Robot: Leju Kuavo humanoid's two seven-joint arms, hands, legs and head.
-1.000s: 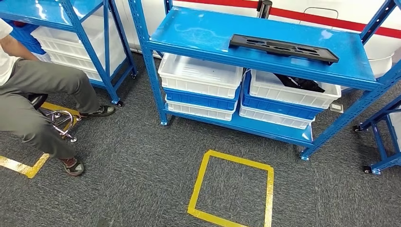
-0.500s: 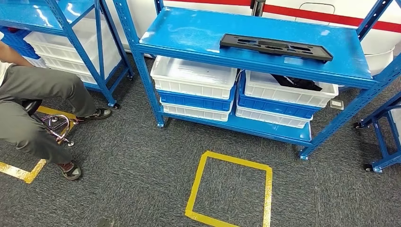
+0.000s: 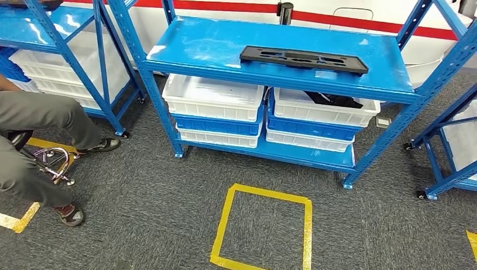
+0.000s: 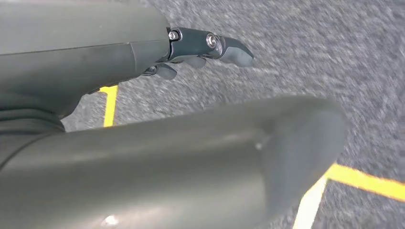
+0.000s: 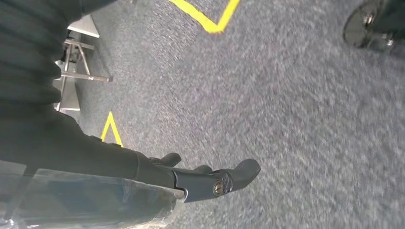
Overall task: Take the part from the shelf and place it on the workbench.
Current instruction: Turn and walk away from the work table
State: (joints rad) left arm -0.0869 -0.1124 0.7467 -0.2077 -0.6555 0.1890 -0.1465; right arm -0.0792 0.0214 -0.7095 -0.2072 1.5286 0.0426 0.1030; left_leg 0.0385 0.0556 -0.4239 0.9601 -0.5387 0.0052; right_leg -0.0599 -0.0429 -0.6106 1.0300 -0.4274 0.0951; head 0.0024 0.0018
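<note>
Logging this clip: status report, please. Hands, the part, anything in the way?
Left hand and right hand empty, hanging over carpet. Black part flat on top of the blue shelf, untouched. Seated person off to the left, not blocking.

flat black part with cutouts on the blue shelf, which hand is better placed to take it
Right, slightly. The long flat black plastic part lies right of centre on the blue metal shelf's top. Both the left hand and right hand hang empty over carpet, so neither is near.

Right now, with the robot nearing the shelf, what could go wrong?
1. The black part lies long and flat on the top shelf, so a one-handed lift might tip it.
2. A seated person's leg and stool are close on the left; walking or swinging the left robot hand could brush them.
</note>
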